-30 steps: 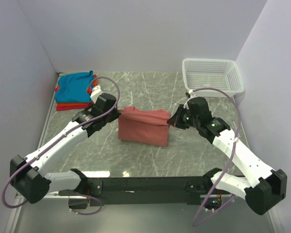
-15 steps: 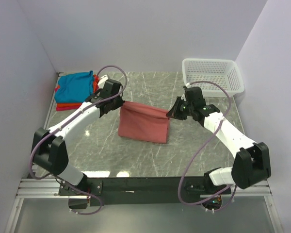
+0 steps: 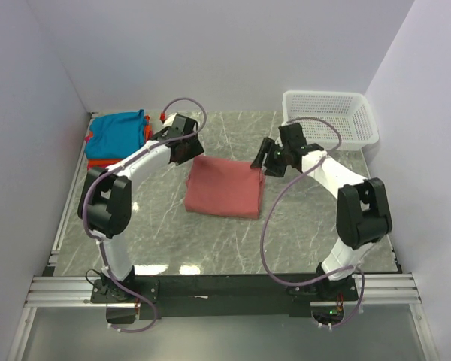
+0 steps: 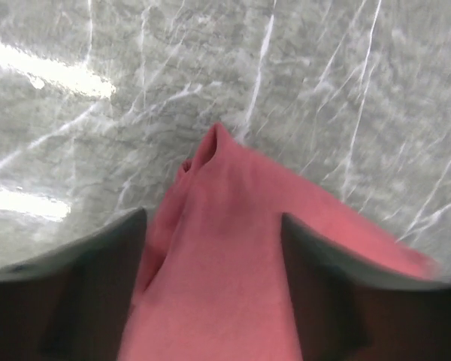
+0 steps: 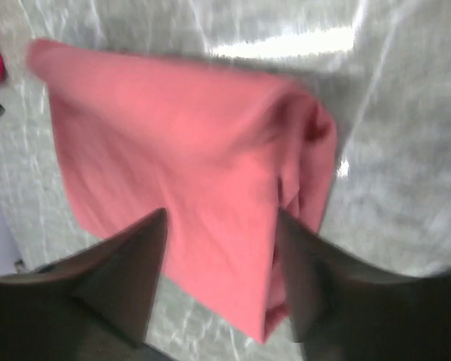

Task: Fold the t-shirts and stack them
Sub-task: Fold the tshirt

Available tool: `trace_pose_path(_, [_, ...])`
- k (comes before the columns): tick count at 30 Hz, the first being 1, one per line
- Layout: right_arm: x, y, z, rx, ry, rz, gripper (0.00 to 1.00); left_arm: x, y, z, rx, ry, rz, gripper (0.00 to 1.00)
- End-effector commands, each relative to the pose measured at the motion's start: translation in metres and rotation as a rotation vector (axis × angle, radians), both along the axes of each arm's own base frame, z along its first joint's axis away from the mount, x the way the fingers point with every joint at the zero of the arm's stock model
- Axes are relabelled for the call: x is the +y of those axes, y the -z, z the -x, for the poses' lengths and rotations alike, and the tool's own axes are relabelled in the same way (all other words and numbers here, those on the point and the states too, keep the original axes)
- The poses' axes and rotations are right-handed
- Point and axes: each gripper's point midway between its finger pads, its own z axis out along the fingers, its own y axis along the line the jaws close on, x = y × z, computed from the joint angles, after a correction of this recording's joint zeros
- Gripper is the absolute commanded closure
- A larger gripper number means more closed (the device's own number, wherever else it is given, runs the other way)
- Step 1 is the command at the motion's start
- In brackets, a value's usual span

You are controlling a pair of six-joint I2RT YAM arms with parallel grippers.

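Pink shirt (image 3: pixel 225 188) lay folded flat mid-table (image 3: pixel 233 241), left gripper (image 3: pixel 191 153) and right gripper (image 3: pixel 260 162) at its two far corners, jaws spread, pinching nothing, seemingly squaring the fold before it joined the stack (image 3: pixel 116 139) far left.

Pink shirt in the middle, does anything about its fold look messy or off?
Slightly. The pink shirt lies folded flat, but its far-left corner pokes up in a peak, and the side edge seen from the right wrist is bunched in loose layers.

White-shelled arms (image 3: pixel 145 159), black joints (image 3: pixel 105 207), looping purple cables (image 3: pixel 185 100), black base bar (image 3: pixel 225 287)
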Motion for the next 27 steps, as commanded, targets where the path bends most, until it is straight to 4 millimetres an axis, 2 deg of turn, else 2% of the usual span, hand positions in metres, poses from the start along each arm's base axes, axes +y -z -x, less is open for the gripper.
trace_pose_path(1, [-0.004,-0.028,-0.027,-0.078,-0.005,0.035,0.19,-0.009,-0.032,-0.015,-0.069,0.031,0.044,0.19])
trace_pose_path(2, [-0.002,-0.033,-0.028,-0.086,-0.013,0.032,0.18,-0.008,-0.036,-0.012,-0.076,0.033,0.050,0.01])
trace_pose_path(4, [0.004,-0.043,-0.024,-0.116,-0.025,-0.005,0.18,-0.010,-0.043,-0.009,-0.104,0.052,0.072,0.01])
trace_pose_path(5, [0.004,-0.035,-0.016,-0.104,-0.032,-0.012,0.16,-0.008,-0.045,-0.004,-0.110,0.053,0.076,0.00])
trace_pose_path(7, [0.013,-0.046,-0.011,-0.152,-0.055,-0.062,0.15,-0.011,-0.047,0.001,-0.118,0.075,0.098,0.01])
trace_pose_path(8, [0.021,-0.041,0.002,-0.127,-0.096,-0.104,0.15,-0.011,-0.044,0.007,-0.111,0.084,0.104,0.00])
trace_pose_path(9, [0.028,-0.043,0.009,-0.126,-0.115,-0.140,0.15,-0.013,-0.042,0.009,-0.107,0.095,0.117,0.01])
trace_pose_path(13, [0.058,-0.030,0.045,-0.104,-0.211,-0.219,0.14,-0.036,-0.036,0.028,-0.101,0.192,0.220,0.01])
trace_pose_path(15, [0.065,-0.026,0.057,-0.084,-0.226,-0.240,0.14,-0.049,-0.025,0.046,-0.069,0.250,0.262,0.01])
trace_pose_path(18, [0.065,-0.005,0.075,-0.043,-0.221,-0.223,0.14,-0.058,-0.003,0.070,-0.010,0.292,0.284,0.01])
trace_pose_path(19, [0.061,0.011,0.086,-0.002,-0.214,-0.210,0.14,-0.058,0.005,0.076,0.006,0.292,0.279,0.01])
trace_pose_path(21, [0.056,0.029,0.096,0.036,-0.196,-0.201,0.14,-0.056,0.025,0.092,0.060,0.297,0.264,0.01])
trace_pose_path(22, [0.050,0.046,0.107,0.071,-0.184,-0.188,0.14,-0.054,0.031,0.097,0.077,0.295,0.261,0.00])
trace_pose_path(23, [0.047,0.054,0.112,0.089,-0.175,-0.178,0.14,-0.050,0.043,0.107,0.108,0.294,0.254,0.01])
trace_pose_path(27, [0.039,0.085,0.140,0.162,-0.203,-0.141,0.14,-0.036,0.068,0.133,0.179,0.266,0.224,0.01])
